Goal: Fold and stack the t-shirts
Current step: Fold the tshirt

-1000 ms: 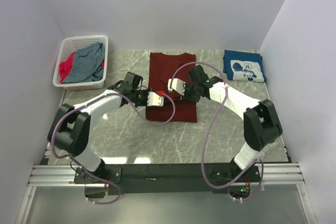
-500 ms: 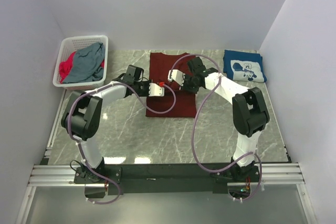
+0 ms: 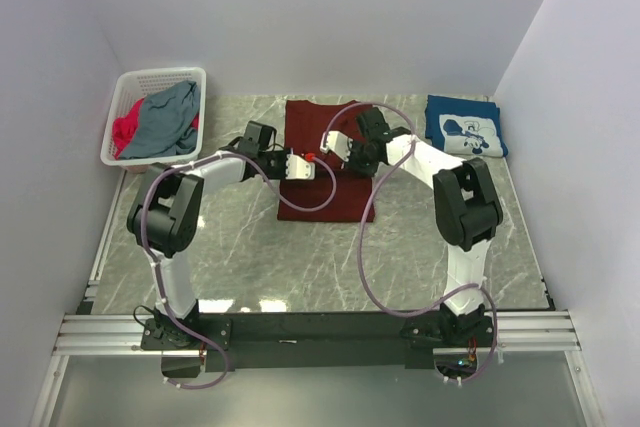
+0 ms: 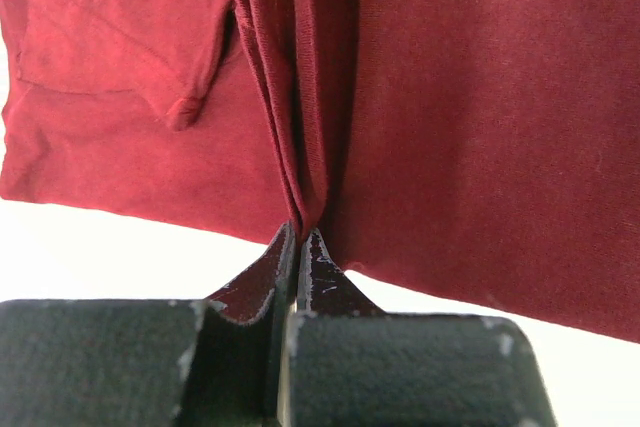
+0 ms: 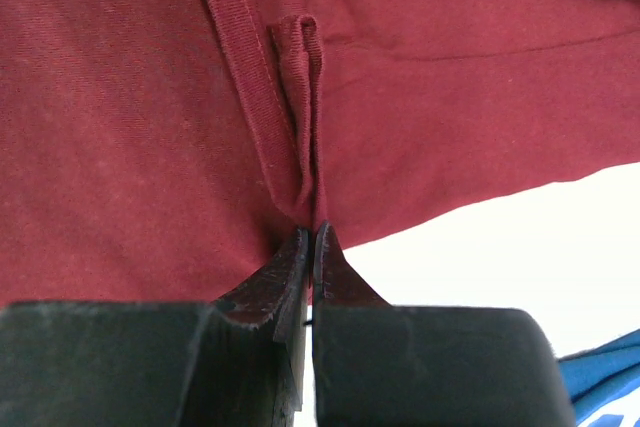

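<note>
The maroon t-shirt (image 3: 340,197) lies lengthwise at the middle of the table, its near part lifted. My left gripper (image 3: 311,161) is over the shirt's left half, shut on a pinched fold of the maroon cloth (image 4: 480,97); the left wrist view shows the jaws (image 4: 303,235) tight on the fold. My right gripper (image 3: 321,147) is close beside it, a little farther back, shut on another pinch of the same shirt (image 5: 120,97) near a hem band, with its jaws (image 5: 312,232) closed. A folded navy t-shirt (image 3: 463,127) with a white print lies at the far right.
A white lattice basket (image 3: 160,75) at the far left holds a grey-blue shirt (image 3: 165,122) and a pink one (image 3: 122,132). A corner of the navy shirt (image 5: 610,377) shows in the right wrist view. Cables loop from both arms over the table.
Both grippers have moved away from the near edge toward the back, drawing the maroon shirt's near part with them; the shirt's near edge now lies farther back.
</note>
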`<move>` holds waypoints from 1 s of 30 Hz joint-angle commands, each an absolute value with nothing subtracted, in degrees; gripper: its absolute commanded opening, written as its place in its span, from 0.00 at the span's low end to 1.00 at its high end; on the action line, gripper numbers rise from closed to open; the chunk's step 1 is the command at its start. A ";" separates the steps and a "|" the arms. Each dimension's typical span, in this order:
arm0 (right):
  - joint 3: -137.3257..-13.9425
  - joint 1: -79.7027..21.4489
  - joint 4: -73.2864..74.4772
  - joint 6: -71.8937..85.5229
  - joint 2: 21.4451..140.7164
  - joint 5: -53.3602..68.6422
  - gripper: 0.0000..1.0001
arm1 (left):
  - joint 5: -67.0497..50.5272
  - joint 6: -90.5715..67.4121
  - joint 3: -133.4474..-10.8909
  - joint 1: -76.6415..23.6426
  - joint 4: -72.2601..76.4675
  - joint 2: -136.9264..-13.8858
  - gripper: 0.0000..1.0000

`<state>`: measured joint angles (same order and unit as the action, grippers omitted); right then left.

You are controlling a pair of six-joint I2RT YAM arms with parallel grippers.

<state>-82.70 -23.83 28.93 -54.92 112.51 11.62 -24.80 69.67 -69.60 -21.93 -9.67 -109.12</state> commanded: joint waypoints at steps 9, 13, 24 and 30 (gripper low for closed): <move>-89.38 -22.41 28.12 -53.27 116.80 7.66 0.38 | -21.89 69.53 -73.83 -20.66 -3.61 -112.41 0.30; -89.21 -20.83 26.45 -50.81 112.87 7.82 0.80 | -21.79 63.83 -73.74 -19.87 -2.72 -109.78 0.59; -69.89 -24.06 34.90 -47.46 87.92 18.11 0.64 | -32.76 61.00 -48.46 -17.84 -11.68 -81.67 0.59; -57.49 -30.75 29.19 -48.43 85.95 13.81 0.55 | -31.12 63.19 -38.16 -23.46 -8.79 -75.06 0.57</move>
<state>-62.11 -29.30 31.16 -48.64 84.55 15.75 -28.95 62.50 -41.23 -21.56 -8.91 -75.31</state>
